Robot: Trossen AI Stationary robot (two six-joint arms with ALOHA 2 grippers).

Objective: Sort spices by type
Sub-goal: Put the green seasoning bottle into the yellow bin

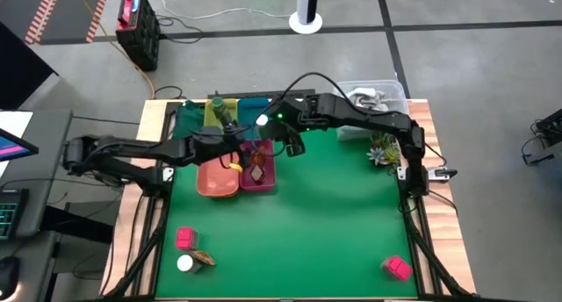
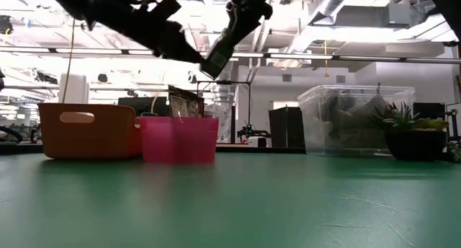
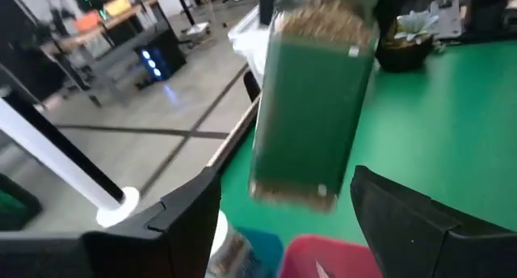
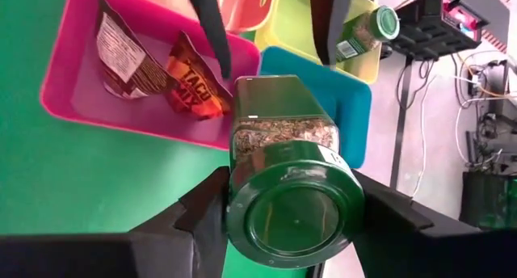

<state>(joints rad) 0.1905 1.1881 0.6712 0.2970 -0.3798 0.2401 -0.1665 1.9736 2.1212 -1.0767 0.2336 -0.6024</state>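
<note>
The right gripper (image 4: 283, 205) is clamped on a dark green jar (image 4: 287, 177) above the trays near the table's far edge; the left gripper (image 3: 283, 205) is part open and empty. The pink tray (image 4: 73, 108) already holds two packets (image 4: 153, 72), while a pink block (image 1: 185, 239), white-capped jar (image 1: 185, 264) and another block (image 1: 396, 267) wait near the front edge.
</note>
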